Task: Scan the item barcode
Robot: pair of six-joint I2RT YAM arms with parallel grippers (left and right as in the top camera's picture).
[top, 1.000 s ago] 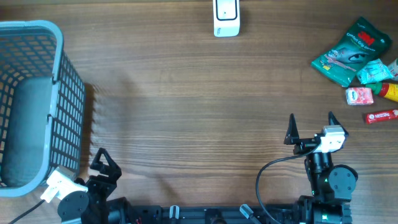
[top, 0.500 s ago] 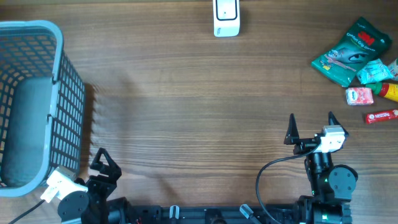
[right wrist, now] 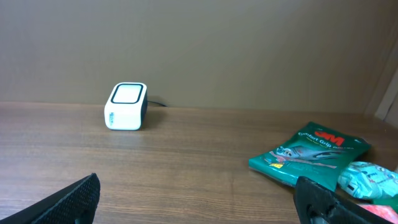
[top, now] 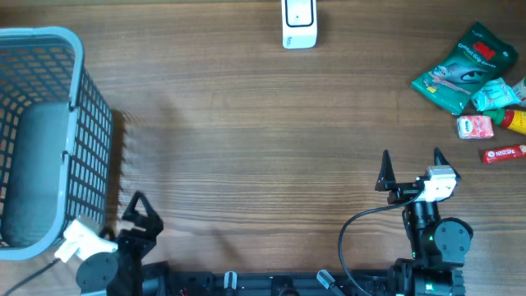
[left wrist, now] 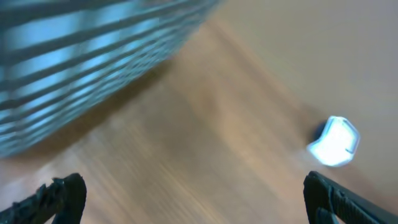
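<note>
The white barcode scanner (top: 297,23) stands at the table's far edge, centre. Several packaged items lie at the far right: a green 3M packet (top: 464,67), a pale teal pack (top: 496,93), a small pink box (top: 475,127) and a red bar (top: 504,154). My right gripper (top: 411,168) is open and empty, raised over the table, left of and nearer than the items. Its wrist view shows the scanner (right wrist: 126,106) and the green packet (right wrist: 311,155) ahead. My left gripper (top: 146,212) is open and empty by the basket. No barcode is visible.
A blue mesh basket (top: 78,49) fills the left side, blurred in the left wrist view as the basket (left wrist: 74,56) close at upper left. A yellow and red item (top: 518,119) lies at the right edge. Bare wood spans the middle.
My left gripper has shifted slightly forward beside the basket, and its wrist view is blurred by motion. The right arm and the items have not moved.
</note>
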